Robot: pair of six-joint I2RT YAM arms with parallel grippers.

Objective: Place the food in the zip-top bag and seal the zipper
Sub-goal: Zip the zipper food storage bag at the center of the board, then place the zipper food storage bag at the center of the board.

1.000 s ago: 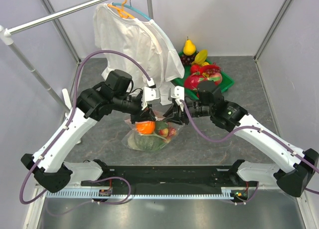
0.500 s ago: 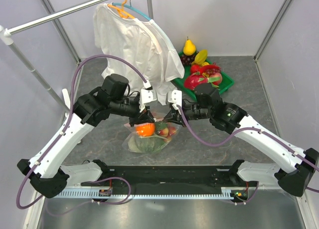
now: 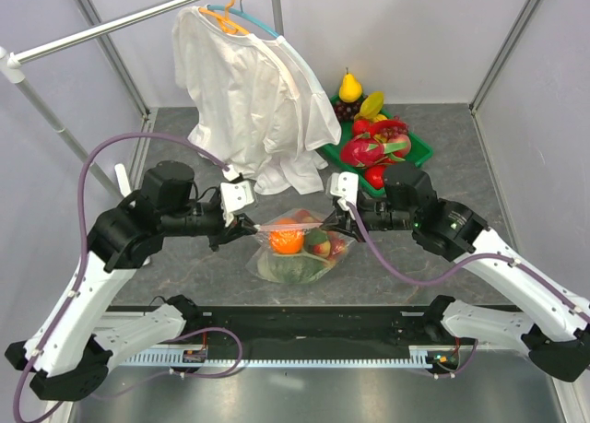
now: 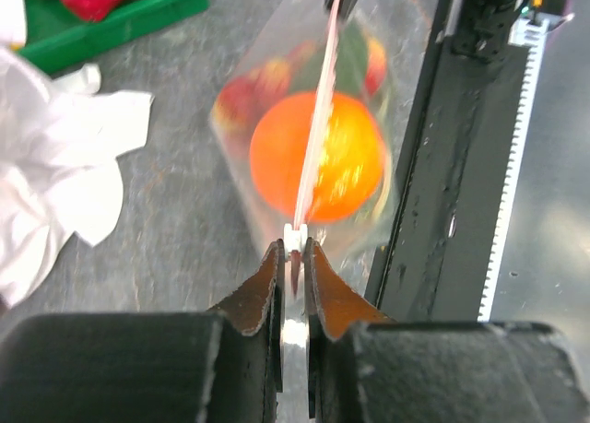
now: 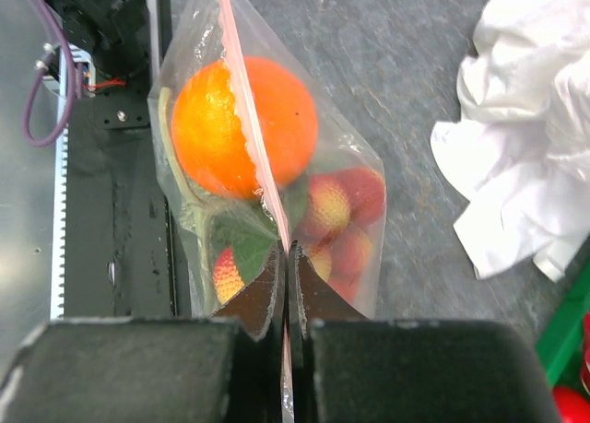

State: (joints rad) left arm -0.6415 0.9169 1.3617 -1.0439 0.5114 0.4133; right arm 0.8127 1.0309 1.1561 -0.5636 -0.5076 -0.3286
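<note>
The clear zip-top bag (image 3: 300, 248) hangs between both grippers above the grey table, its pink zipper (image 3: 295, 224) pulled taut. Inside it are an orange (image 3: 285, 238), a strawberry bunch (image 3: 321, 245) and green lettuce (image 3: 293, 268). My left gripper (image 3: 250, 225) is shut on the zipper's left end, right behind the small white tab (image 4: 295, 238). My right gripper (image 3: 343, 218) is shut on the zipper's right end (image 5: 285, 266). In the right wrist view the orange (image 5: 244, 123) and strawberries (image 5: 343, 220) show through the plastic.
A green tray (image 3: 417, 150) with several more fruits stands at the back right. A white shirt (image 3: 249, 91) hangs from a rail at the back, its hem near the bag. The black base rail (image 3: 304, 323) runs along the near edge.
The left gripper has slid left along the zipper, well away from the right gripper. The bag has stretched wider and shifted slightly right. The right gripper moved a little right.
</note>
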